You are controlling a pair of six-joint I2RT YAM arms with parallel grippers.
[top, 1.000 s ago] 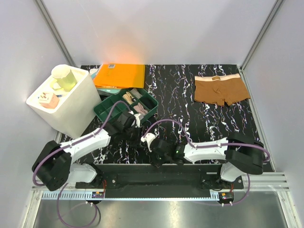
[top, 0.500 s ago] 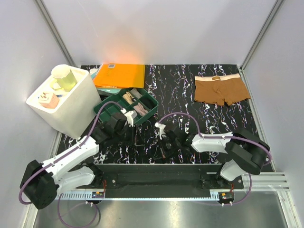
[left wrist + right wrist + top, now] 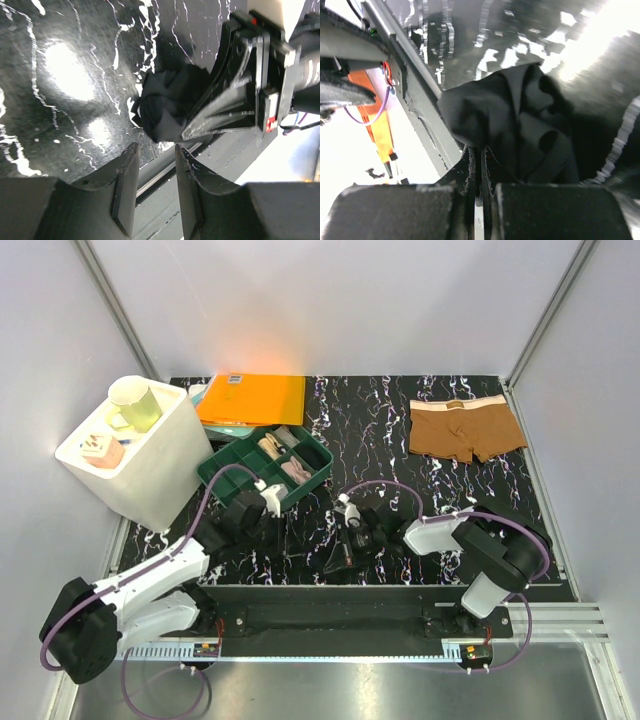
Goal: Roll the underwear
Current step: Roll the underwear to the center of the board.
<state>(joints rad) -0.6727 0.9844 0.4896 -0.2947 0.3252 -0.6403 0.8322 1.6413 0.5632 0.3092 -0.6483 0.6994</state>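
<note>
Overhead and wrist views of a black marbled table (image 3: pixel 380 420) with two robot arms that I drive remotely.

The black boxer briefs (image 3: pixel 520 120) lie bunched in a loose, crumpled wad at the near edge of the table, just beside the metal front rail (image 3: pixel 420 110). The right gripper (image 3: pixel 481 155) is clenched, and a fold of the black fabric looks nipped at its tips. The left gripper (image 3: pixel 156 150) hovers close by with its jaws parted and nothing between them.

The brown boxer briefs (image 3: pixel 465 430), with a pale waistband, lie spread flat at the far right of the table, well apart from both arms.

I judge the fabric light, soft and floppy. It will sag, fold on itself and slide over the glossy surface rather than hold a shape. A pinch on one fold will drag the rest behind it. I would take hold at the waistband or a hem, with both grippers, to spread it before rolling.

At far left stand a green divided tray (image 3: pixel 215 472) holding rolled cloth items, an orange folder (image 3: pixel 255 398), and a white box (image 3: pixel 160 480) carrying a pale green mug (image 3: pixel 135 403). The tray is near the left arm, and the rail crowds the wad on the near side.
</note>
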